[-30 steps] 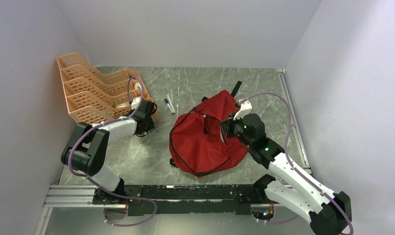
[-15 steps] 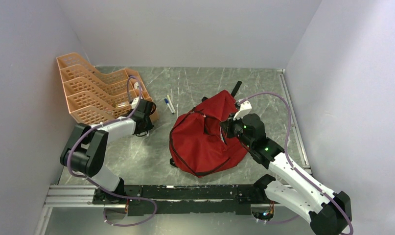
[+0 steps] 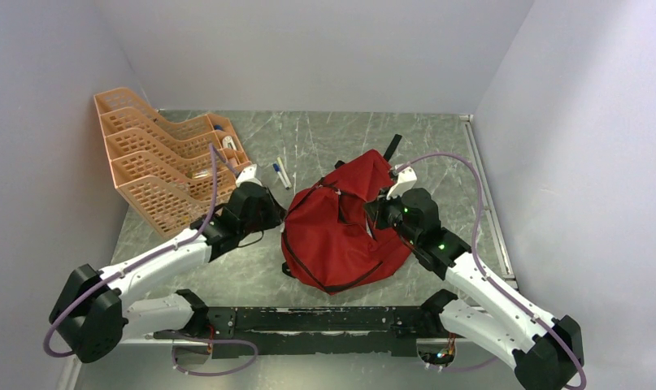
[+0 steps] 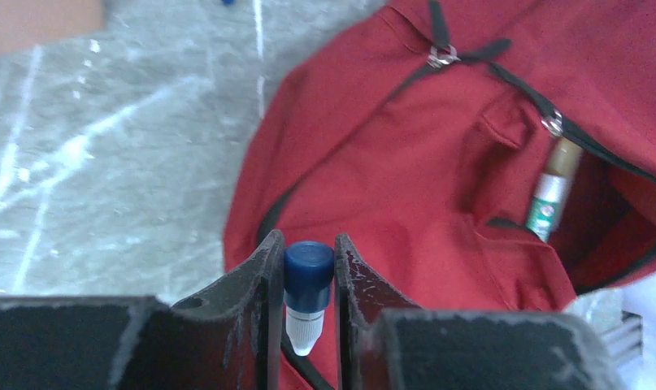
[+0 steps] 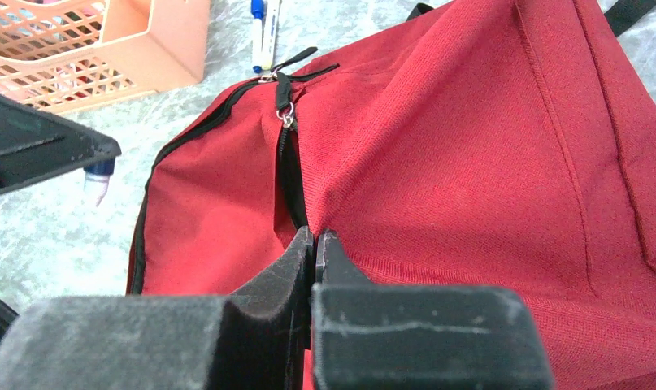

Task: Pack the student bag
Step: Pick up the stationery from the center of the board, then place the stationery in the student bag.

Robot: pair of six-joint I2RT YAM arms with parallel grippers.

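Because the left end effector (image 4: 308, 248) covers most of it, the small blue-capped tube (image 4: 308, 276) pinched between its nearly closed fingers cannot be identified; only the cap and a pale tip show. At the far left of the bench (image 3: 324, 134) stands an orange tray rack (image 3: 158, 162), with pens (image 3: 282, 173) lying between it and the student bag (image 3: 341, 231). The bag lies slumped mid-bench, its left edge directly under the left end effector. In its opening a stick with a brown top and a white-and-green body (image 4: 550, 191) is half hidden by fabric. The right end effector (image 5: 314, 244) is fully closed on the bag's fabric beside the black zipper (image 5: 285, 162), on the bag's right side.
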